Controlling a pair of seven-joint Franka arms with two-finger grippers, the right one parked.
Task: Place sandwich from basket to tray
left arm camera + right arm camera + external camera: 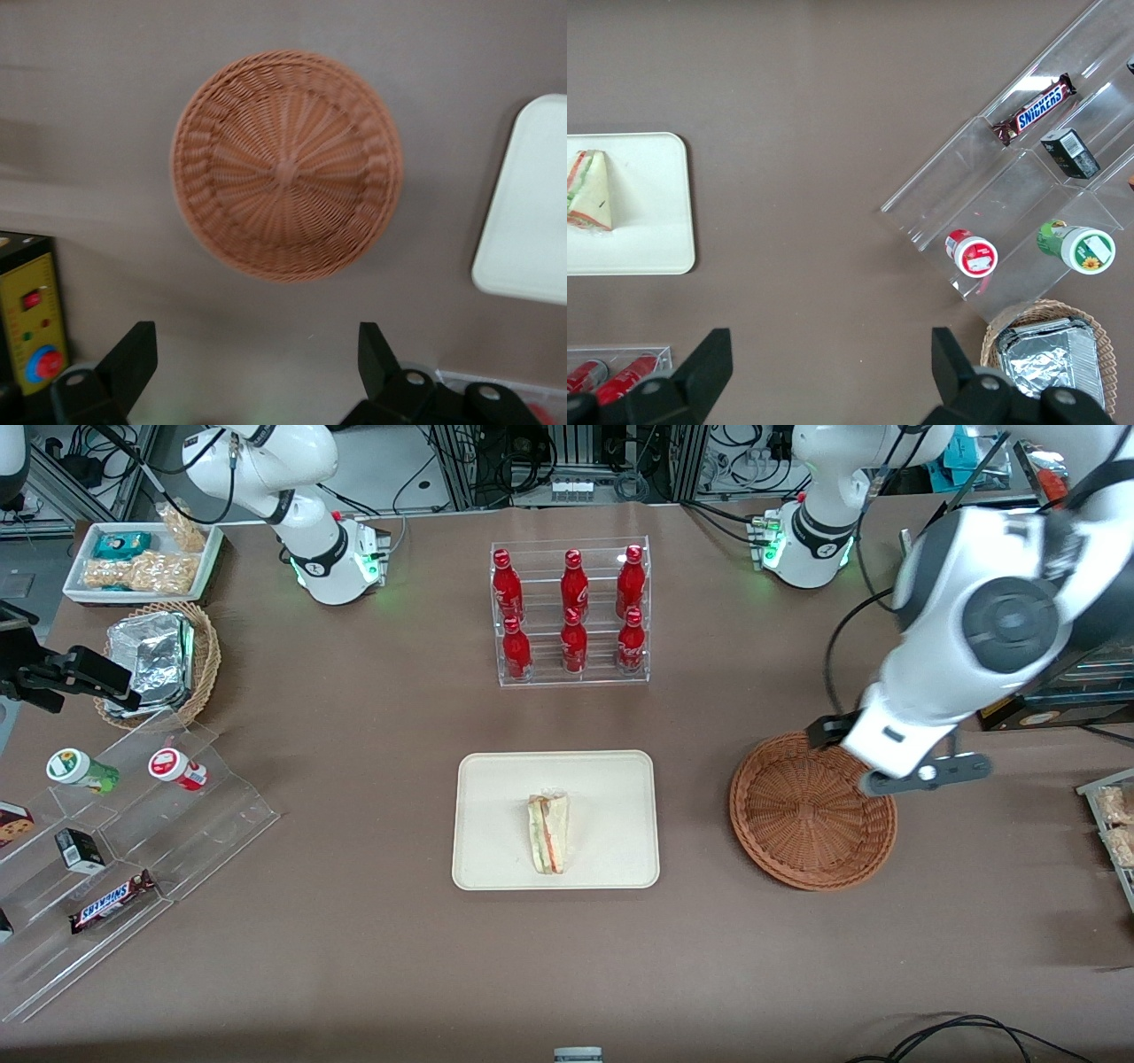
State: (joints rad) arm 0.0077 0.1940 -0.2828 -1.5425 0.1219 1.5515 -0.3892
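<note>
Pincer [873,766] up over the basket [812,824] rim in the front view; sandwich [548,833] lying on the tray [496,779]. From the left wrist, fingers [128,359] wide apart, gripping nothing, basket [286,166] bare, tray [527,204] corner beside it.

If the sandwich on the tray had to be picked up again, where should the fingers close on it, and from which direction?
Probably from straight above, closing across the two flat bread faces near mid-length. The sandwich lies as a narrow wedge on the tray, long axis running toward the front camera, filling edge up, open tray on both sides. The gripper hangs open above the empty basket.
</note>
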